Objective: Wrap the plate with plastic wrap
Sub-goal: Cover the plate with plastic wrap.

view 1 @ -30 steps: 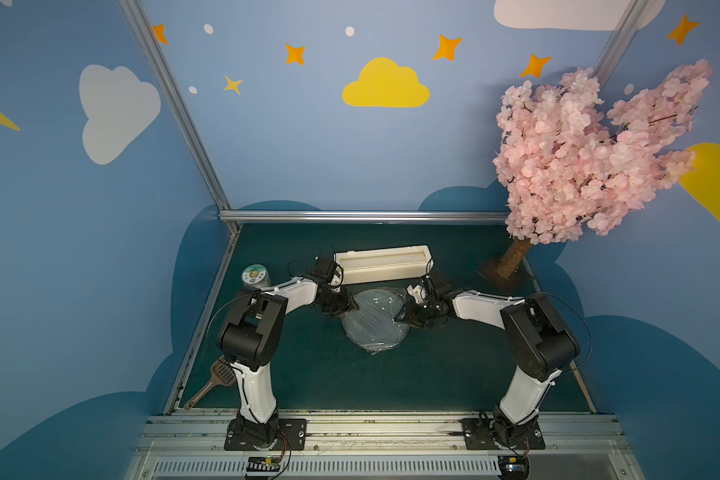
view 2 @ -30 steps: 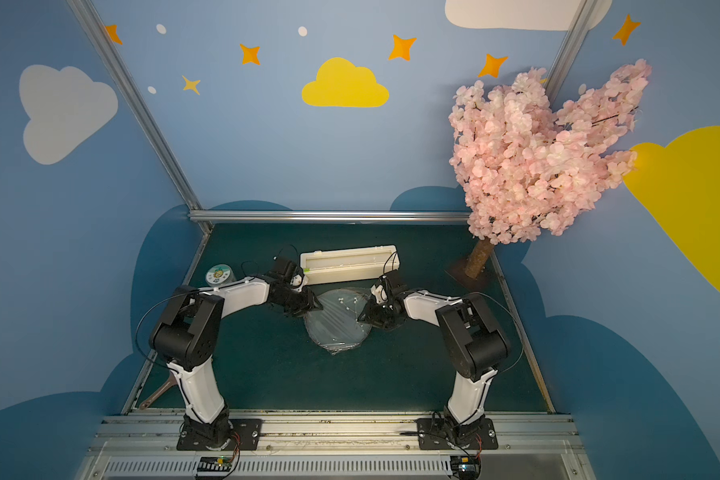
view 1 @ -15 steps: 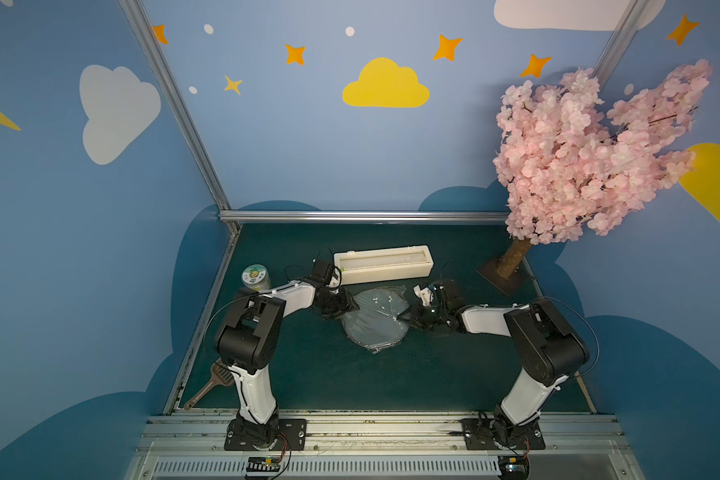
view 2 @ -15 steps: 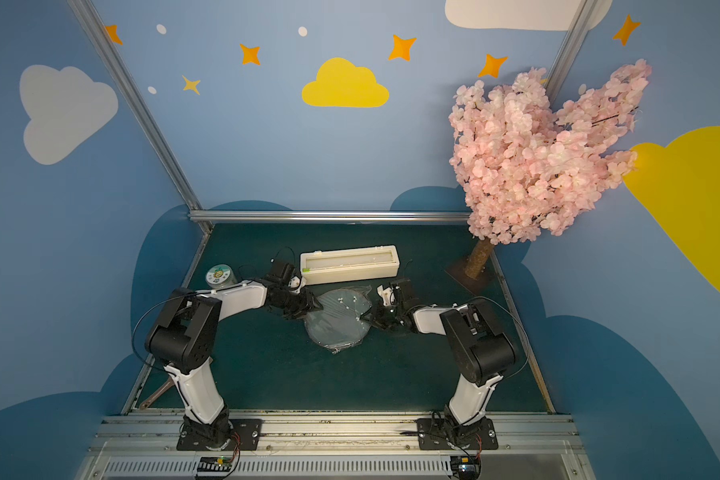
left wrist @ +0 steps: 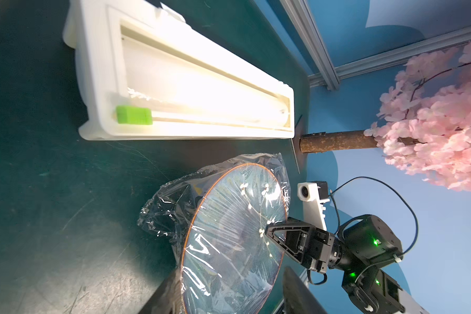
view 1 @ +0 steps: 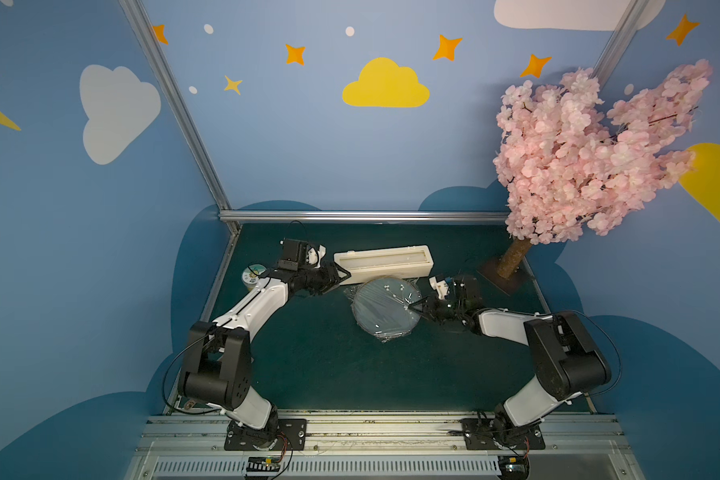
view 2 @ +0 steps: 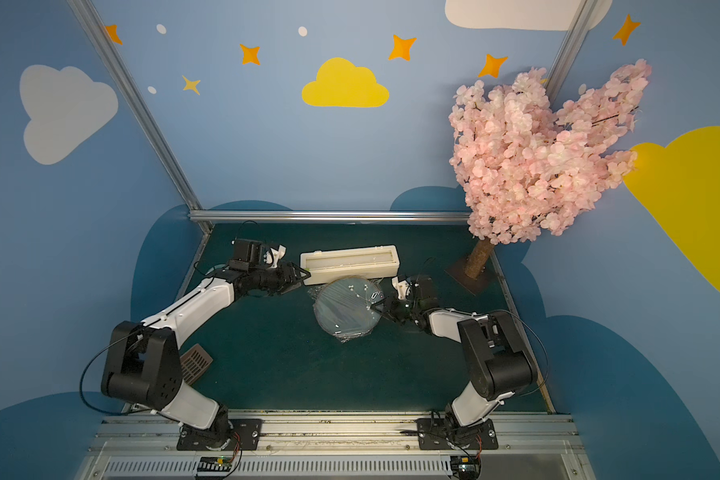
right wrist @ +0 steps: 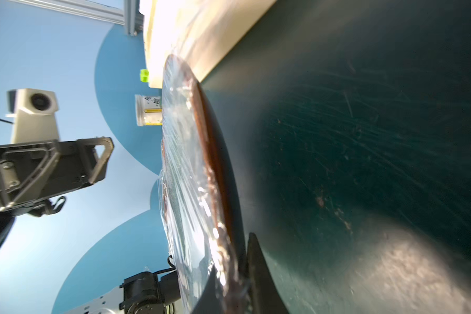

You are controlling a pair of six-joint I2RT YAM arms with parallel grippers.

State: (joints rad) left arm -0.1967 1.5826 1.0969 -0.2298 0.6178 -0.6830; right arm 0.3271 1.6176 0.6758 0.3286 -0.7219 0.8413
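Observation:
The grey-blue plate (view 1: 381, 309) (view 2: 344, 309) lies mid-table just in front of the dispenser box, with plastic wrap (left wrist: 229, 231) stretched over its face. Loose crinkled film bunches at its left edge (left wrist: 169, 206) and front edge (view 1: 385, 338). My right gripper (view 1: 412, 308) (right wrist: 235, 285) is shut on the plate's right rim, film included. That rim looks raised a little off the mat, and the brown underside (right wrist: 215, 163) shows. My left gripper (view 1: 344, 275) (left wrist: 229, 299) stands open beside the box's left end, apart from the plate, with nothing between its fingers.
The long cream dispenser box (view 1: 383, 264) with a green slider (left wrist: 133, 115) lies behind the plate. A jar with a green and white lid stands at the back left. A pink blossom tree's trunk (view 1: 514, 259) rises at the back right. A brown slotted tool (view 2: 194, 365) lies front left.
My right jaws closed on the plate's right rim. My left gripper opened wider and drew back from the plate's left edge toward the box.

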